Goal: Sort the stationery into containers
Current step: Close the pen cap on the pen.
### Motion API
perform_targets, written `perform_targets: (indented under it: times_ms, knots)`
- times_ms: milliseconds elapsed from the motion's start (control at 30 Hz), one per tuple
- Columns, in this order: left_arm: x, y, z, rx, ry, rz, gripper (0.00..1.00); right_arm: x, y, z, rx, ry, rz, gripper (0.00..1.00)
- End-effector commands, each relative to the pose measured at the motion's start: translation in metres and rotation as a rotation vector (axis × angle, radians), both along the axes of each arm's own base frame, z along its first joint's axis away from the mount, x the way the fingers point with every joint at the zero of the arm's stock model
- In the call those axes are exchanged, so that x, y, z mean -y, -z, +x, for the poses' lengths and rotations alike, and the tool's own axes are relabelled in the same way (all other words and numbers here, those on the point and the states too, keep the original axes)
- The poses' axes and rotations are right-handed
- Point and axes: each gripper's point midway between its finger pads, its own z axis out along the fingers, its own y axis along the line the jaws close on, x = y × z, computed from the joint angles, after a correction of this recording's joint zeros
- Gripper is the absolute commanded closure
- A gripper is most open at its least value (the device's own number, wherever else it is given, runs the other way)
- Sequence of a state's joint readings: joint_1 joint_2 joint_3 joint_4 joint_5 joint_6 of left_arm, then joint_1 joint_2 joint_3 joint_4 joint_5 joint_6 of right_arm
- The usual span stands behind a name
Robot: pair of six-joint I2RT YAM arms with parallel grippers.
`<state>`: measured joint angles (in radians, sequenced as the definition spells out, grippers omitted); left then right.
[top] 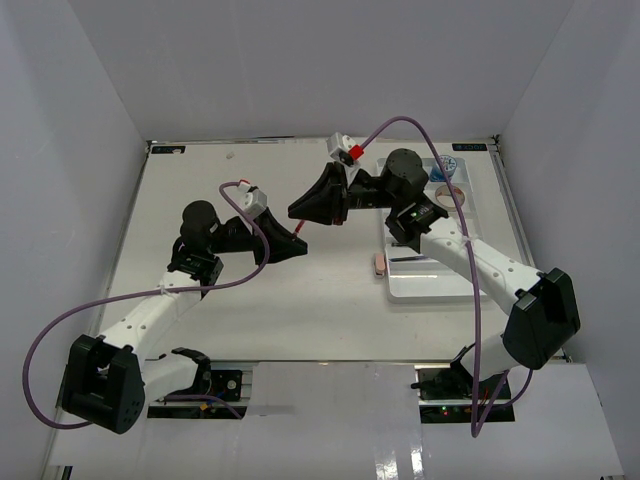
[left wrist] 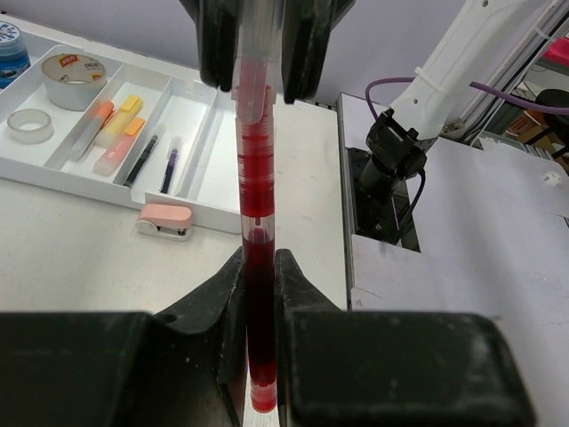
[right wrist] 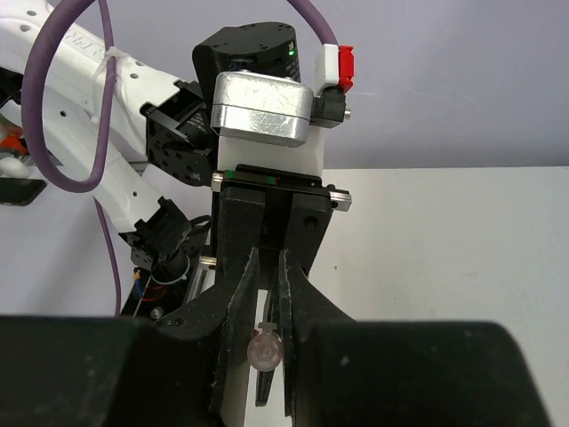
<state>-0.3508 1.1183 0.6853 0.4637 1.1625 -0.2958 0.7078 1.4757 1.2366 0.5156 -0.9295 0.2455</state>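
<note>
Mid-handover above the table, our left gripper (left wrist: 260,264) and right gripper (right wrist: 267,267) each pinch one end of the red pen (left wrist: 257,178), so next, we judge, the right must release while the left keeps its hold.

Right hand (right wrist: 267,298) pinches the clear pen (right wrist: 265,349), seen end-on between its fingers; left hand (right wrist: 269,233) faces it head-on, white tabletop (right wrist: 444,258) beyond.
</note>
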Motion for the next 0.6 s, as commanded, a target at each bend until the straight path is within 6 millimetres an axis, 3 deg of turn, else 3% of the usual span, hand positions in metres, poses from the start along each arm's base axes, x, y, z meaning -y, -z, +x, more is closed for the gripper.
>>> perform_targets:
  times_ms: [0, 233, 567]
  knots:
    - [0.0, -0.019, -0.005, 0.091, 0.013, -0.023, 1.0, -0.005, -0.001, 0.001, 0.003, 0.009, -0.035, 0.92]
    - [-0.001, -0.017, -0.002, 0.106, 0.0, -0.008, 1.0, -0.009, 0.012, 0.001, -0.049, 0.013, -0.105, 0.92]
    - [-0.001, -0.021, -0.009, 0.116, 0.026, -0.03, 1.0, -0.007, 0.045, -0.01, -0.108, -0.043, -0.195, 0.92]
